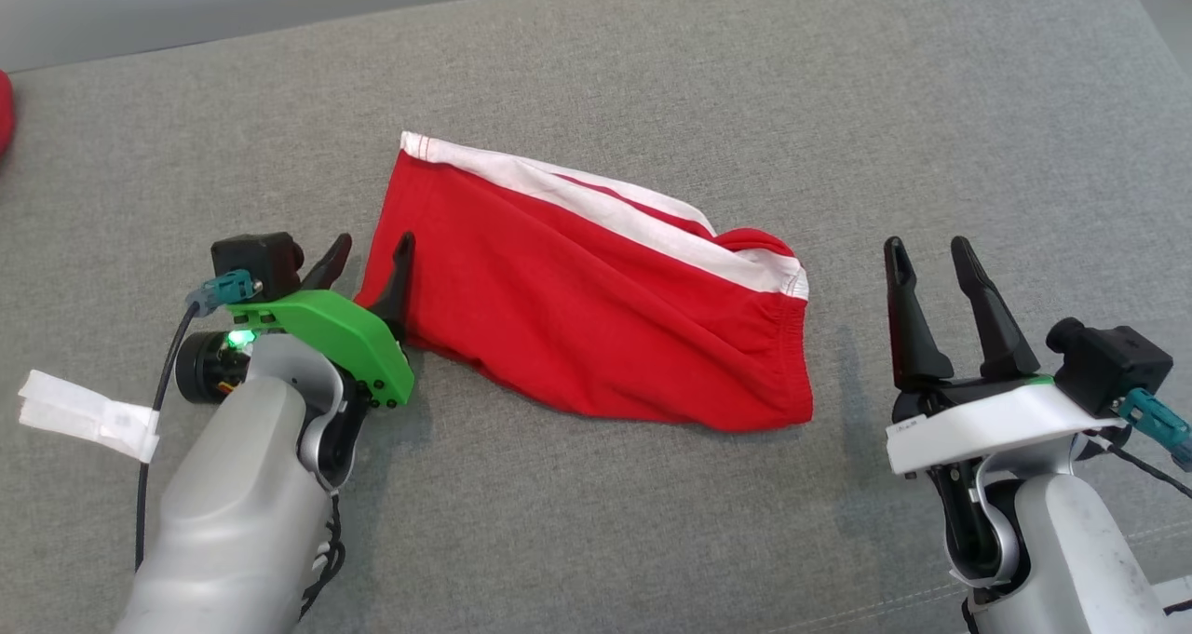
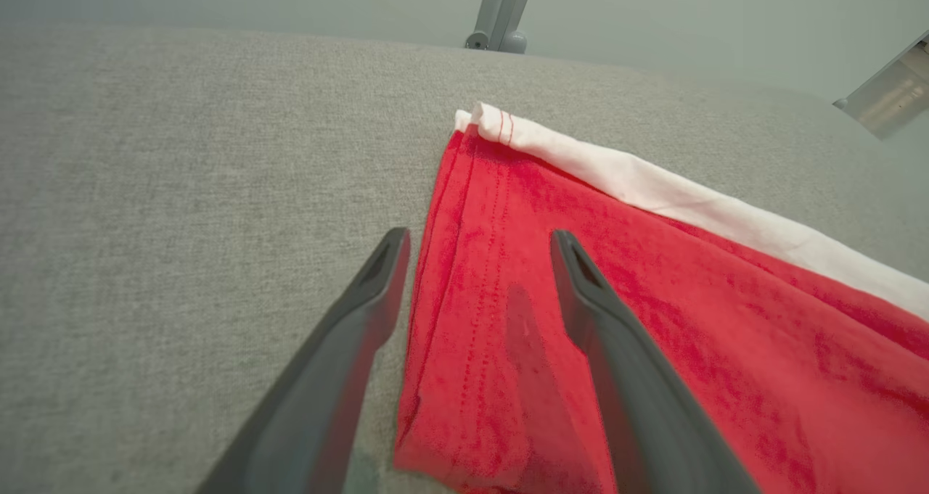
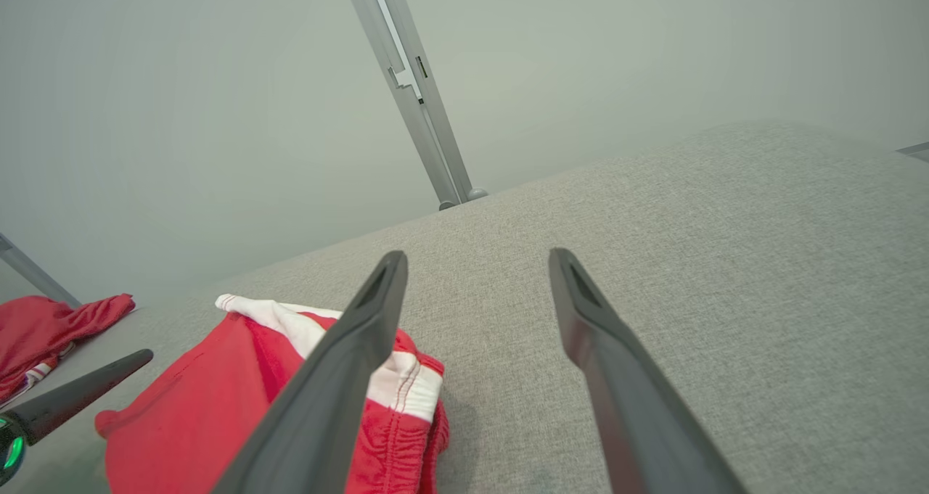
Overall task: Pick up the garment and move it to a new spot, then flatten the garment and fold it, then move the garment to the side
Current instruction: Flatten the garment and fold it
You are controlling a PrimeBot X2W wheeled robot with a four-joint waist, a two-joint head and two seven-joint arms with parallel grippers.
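Note:
The garment (image 1: 577,299) is a pair of red shorts with a white side band, lying folded on the grey cushioned surface (image 1: 652,66). My left gripper (image 1: 372,252) stands open at the garment's left hem; one finger rests over the red cloth, the other over bare surface. In the left wrist view the hem edge of the garment (image 2: 508,320) runs between the open fingers (image 2: 624,378). My right gripper (image 1: 931,252) is open, empty, a little to the right of the elastic waistband. The right wrist view shows the garment (image 3: 218,400) to the left of its fingers (image 3: 624,392).
A white tape strip (image 1: 88,415) is wrapped on my left arm's cable at the far left. Another red cloth (image 3: 51,327) sits at the far left edge, also glimpsed as a red cloth (image 1: 5,113) in the head view. A metal frame post (image 3: 414,95) rises behind the surface.

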